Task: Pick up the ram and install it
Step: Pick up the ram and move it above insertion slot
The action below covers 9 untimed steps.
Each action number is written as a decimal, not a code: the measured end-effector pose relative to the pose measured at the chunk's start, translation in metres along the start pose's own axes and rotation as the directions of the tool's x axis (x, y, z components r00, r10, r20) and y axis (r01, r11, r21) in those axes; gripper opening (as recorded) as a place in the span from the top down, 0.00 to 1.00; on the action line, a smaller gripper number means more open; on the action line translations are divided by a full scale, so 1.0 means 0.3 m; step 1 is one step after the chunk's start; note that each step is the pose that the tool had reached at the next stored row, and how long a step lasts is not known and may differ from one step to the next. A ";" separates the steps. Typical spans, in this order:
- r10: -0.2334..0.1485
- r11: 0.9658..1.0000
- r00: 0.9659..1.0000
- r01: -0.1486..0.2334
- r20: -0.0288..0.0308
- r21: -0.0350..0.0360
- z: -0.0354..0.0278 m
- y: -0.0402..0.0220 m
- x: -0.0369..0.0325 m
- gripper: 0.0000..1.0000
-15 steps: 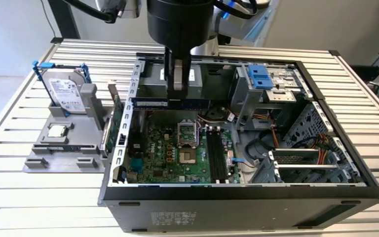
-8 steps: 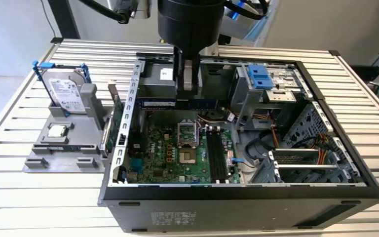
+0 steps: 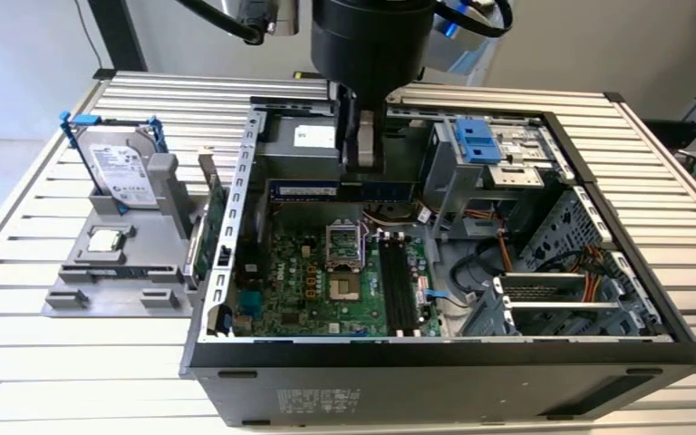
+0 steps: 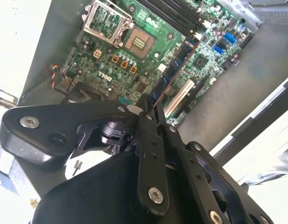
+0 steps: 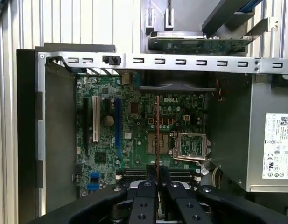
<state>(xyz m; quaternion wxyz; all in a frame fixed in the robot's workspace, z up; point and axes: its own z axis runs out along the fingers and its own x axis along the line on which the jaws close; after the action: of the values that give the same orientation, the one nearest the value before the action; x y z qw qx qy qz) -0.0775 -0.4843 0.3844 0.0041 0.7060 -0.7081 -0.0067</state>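
Grips the ram (image 3: 323, 191) in the closed gripper (image 3: 366, 166), pinching the stick near its mid-length. Carries it on edge and level inside the open computer case (image 3: 445, 362), hanging clear above the far end of the motherboard (image 3: 312, 285). Appears in both wrist views as a thin strip reaching out from the gripper over the board.

Counts as picked up, then: first half of the job done. Not yet installed, touching no slot. Leaves the black memory slots (image 3: 397, 288) bare, at about 5 o'clock from the gripper in the exterior view. Seems to lie crosswise to those slots, running 9 to 3 o'clock against their 12 to 6, so by that reading needs turning and lowering before seating.

Passes over the open processor socket (image 3: 345, 263) at 6 o'clock. Farther out at 9 o'clock, beyond the case wall on the slatted desk (image 3: 33, 362), finds a grey fixture (image 3: 76, 294) bearing the upright hard drive (image 3: 124, 172) and the square processor chip (image 3: 106, 240), both well apart from the gripper.
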 end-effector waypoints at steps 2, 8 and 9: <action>0.000 1.000 1.000 0.000 0.000 0.000 0.000 -0.011 0.000 1.00; 0.000 1.000 1.000 0.000 0.000 0.000 -0.001 -0.046 0.000 1.00; 0.000 1.000 1.000 0.000 0.000 0.000 -0.001 -0.052 0.000 1.00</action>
<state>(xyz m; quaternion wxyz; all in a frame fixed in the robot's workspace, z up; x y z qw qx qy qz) -0.0619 -0.4843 0.3843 0.0041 0.7060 -0.7082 -0.0066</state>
